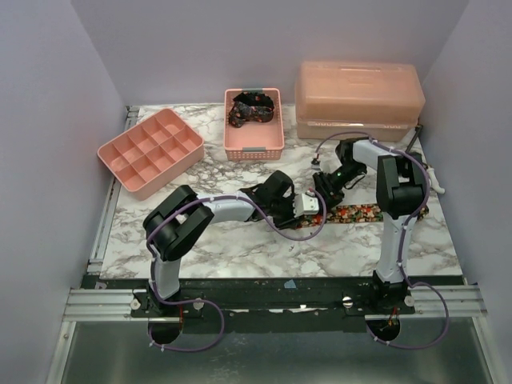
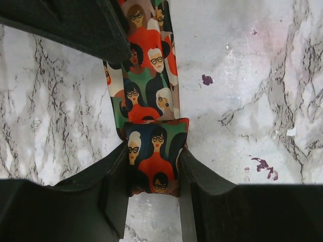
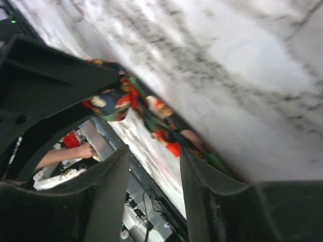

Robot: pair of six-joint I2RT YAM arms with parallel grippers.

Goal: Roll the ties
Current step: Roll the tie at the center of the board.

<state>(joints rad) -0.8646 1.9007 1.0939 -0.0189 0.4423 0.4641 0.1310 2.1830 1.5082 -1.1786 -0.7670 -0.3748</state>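
left end effector [image 2: 154, 157]: clamped on the folded-over tip of the printed tie [image 2: 149, 96], fabric held by its side edges between both fingers (looks like the seed of the roll, so a tight hold makes sense)
printed tie: rest of it laid out straight on the desk [image 1: 240, 248], running off toward the right arm, flat so it can wind up evenly
right end effector [image 3: 154, 151]: jaws apart, nothing between them, hanging just over the tie's strip close to the left one; probably there to pin or feed the fabric while the fold gets turned
stage: one fold in, barely started, just a guess
second tie [image 1: 250, 108]: bunched up in the pink basket [image 1: 253, 150] at the back, apparently waiting its turn
divided tray [image 1: 164, 180]: back left, likely where finished rolls go
lidded box [image 1: 358, 96]: back right, shut, well clear of the action
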